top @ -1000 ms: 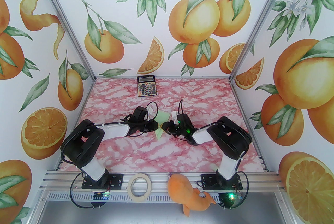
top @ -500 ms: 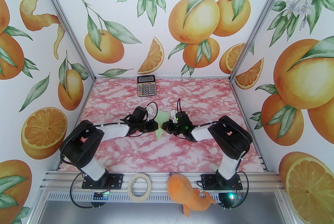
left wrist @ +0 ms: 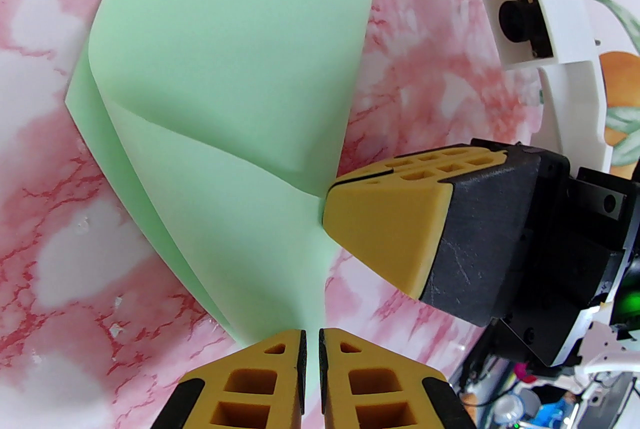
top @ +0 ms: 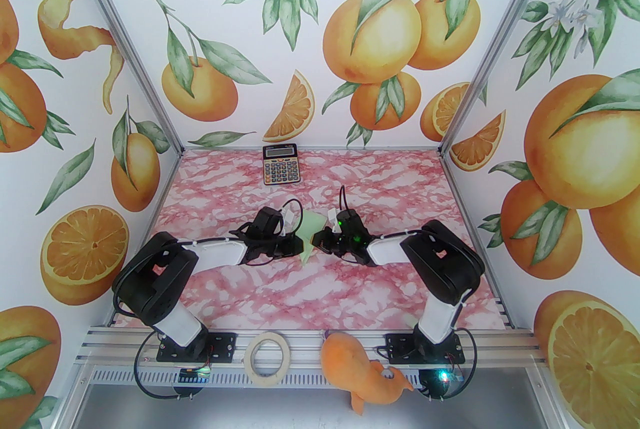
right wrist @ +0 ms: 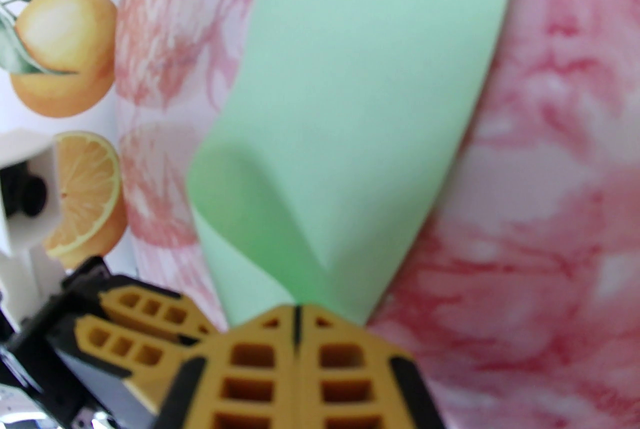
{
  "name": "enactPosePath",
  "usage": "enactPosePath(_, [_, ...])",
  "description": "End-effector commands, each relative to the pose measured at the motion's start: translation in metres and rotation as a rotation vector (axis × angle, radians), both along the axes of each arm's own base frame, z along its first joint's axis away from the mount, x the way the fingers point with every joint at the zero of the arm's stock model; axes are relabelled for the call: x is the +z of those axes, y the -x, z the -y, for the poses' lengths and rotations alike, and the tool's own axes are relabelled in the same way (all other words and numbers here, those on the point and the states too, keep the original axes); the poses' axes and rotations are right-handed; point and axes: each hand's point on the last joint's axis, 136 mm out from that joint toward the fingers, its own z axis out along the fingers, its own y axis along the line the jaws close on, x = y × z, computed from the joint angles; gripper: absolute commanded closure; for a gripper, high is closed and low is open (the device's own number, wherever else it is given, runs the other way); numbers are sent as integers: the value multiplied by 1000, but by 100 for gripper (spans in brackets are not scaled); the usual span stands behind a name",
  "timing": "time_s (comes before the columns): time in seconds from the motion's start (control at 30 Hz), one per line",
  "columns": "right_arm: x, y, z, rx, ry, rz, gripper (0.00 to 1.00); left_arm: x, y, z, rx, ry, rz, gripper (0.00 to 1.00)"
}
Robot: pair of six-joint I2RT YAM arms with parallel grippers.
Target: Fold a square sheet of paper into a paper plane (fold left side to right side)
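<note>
The square sheet of paper [top: 311, 224] is pale green and sits mid-table between both grippers. It is bent over on itself in a loose curl [left wrist: 225, 67], not shaped as a paper plane. My right gripper [right wrist: 296, 317] is shut on one corner of the sheet [right wrist: 360, 92], and that same gripper [left wrist: 332, 189] pinches the paper where the curl comes to a point. My left gripper [left wrist: 310, 342] has its jaws almost together, with the sheet's near edge running into the thin slit between them. The two grippers, left [top: 299, 244] and right [top: 316, 241], nearly touch.
A black-and-orange calculator [top: 280, 164] lies at the far edge of the pink marbled table [top: 250, 287]. A roll of beige tape [top: 269, 358] and an orange plush toy [top: 362, 374] rest on the front rail between the arm bases. Printed walls close in three sides.
My right gripper has drifted a little up and away with the paper's corner, curling the sheet further. The left gripper has barely shifted.
</note>
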Motion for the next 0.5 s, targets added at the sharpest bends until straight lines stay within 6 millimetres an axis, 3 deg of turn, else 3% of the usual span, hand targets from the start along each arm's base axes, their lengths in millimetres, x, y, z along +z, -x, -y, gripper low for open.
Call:
enactPosePath(0.0, [-2,-7,2,0,23,15,100,-8,8,4,-36,3,-14,86])
enactPosePath(0.47, [-4,-13,5,-2,40,17,100,-15,12,10,-56,1,-31,85])
